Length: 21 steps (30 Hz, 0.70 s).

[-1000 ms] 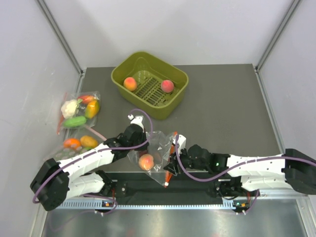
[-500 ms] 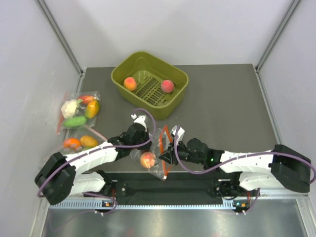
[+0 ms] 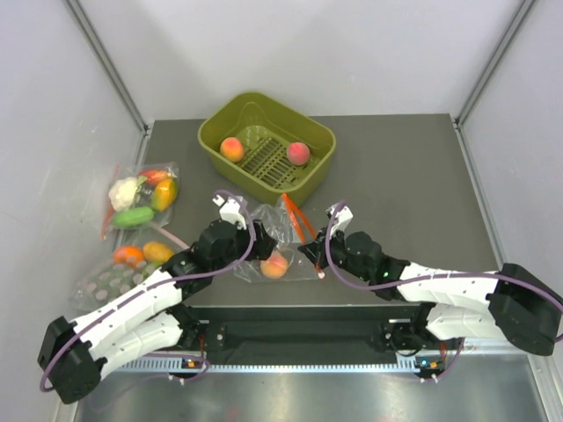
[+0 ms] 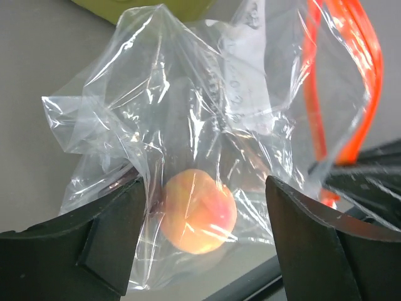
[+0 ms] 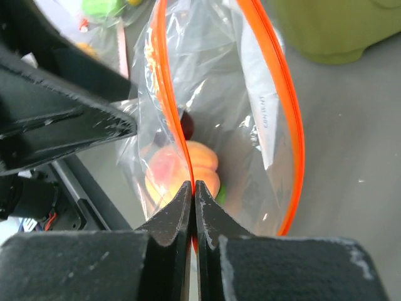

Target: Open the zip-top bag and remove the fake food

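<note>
The zip-top bag (image 3: 268, 239) lies on the table near the front, its orange-red zip strip (image 3: 297, 218) gaping in a loop. One fake-food peach (image 3: 274, 264) sits inside it. My right gripper (image 3: 311, 253) is shut on the zip strip (image 5: 175, 113) on one side of the mouth, and the peach (image 5: 203, 160) shows beyond its tips (image 5: 192, 185). My left gripper (image 4: 205, 188) is open at the bag's closed end, its fingers either side of the bagged peach (image 4: 197, 210). Whether they touch the plastic I cannot tell. Two more peaches (image 3: 232, 149) (image 3: 298, 153) rest in the green basket (image 3: 208, 134).
Two other clear bags of fake vegetables lie at the left edge, one (image 3: 141, 198) with cauliflower and cucumber, one (image 3: 141, 255) with orange pieces. The green basket stands just behind the zip-top bag. Grey walls close in left and right.
My left gripper let go of the bag and opened wide. My right gripper closed on the zip strip, and the bag shifted away from the near edge toward the basket.
</note>
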Available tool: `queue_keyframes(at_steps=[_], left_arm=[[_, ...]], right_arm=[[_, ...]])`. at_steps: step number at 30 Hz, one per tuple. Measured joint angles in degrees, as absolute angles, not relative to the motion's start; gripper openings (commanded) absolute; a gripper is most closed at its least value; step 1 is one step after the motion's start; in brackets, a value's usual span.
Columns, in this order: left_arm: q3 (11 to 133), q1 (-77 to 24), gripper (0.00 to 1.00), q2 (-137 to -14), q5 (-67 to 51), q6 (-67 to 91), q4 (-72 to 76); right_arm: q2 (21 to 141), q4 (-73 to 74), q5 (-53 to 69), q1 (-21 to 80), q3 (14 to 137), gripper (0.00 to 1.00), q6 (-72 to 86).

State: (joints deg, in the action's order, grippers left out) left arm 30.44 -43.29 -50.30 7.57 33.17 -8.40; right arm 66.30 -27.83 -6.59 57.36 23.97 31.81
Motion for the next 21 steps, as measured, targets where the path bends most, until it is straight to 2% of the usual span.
queue_keyframes(at_steps=[7,12,15,17,18,20,21], left_arm=[[26.2,-43.3,0.81,-49.0,8.4,35.9,-11.6],[24.6,-43.3,0.92,-48.7,9.1,37.8,-14.3],[23.8,-43.3,0.92,-47.2,9.0,38.6,-15.2],[23.6,-43.3,0.86,-47.0,8.7,39.2,-15.4],[23.5,-43.3,0.74,-47.1,8.4,39.5,-15.4],[23.3,-43.3,0.61,-47.3,8.4,40.1,-15.3],[23.0,-43.3,0.52,-47.7,8.3,40.4,-15.2]], right_arm=[[66.3,-27.8,-6.9,56.1,23.3,0.0,32.2],[66.3,-27.7,-6.9,55.3,22.9,0.0,32.6],[66.4,-27.5,-6.9,54.6,22.8,0.0,32.9],[66.4,-27.6,-7.0,54.3,22.6,0.0,33.1],[66.4,-27.6,-7.0,54.2,22.5,0.0,33.3],[66.5,-27.5,-7.0,54.1,22.2,0.01,33.3],[66.5,-27.4,-6.9,54.0,22.1,0.05,33.3]])
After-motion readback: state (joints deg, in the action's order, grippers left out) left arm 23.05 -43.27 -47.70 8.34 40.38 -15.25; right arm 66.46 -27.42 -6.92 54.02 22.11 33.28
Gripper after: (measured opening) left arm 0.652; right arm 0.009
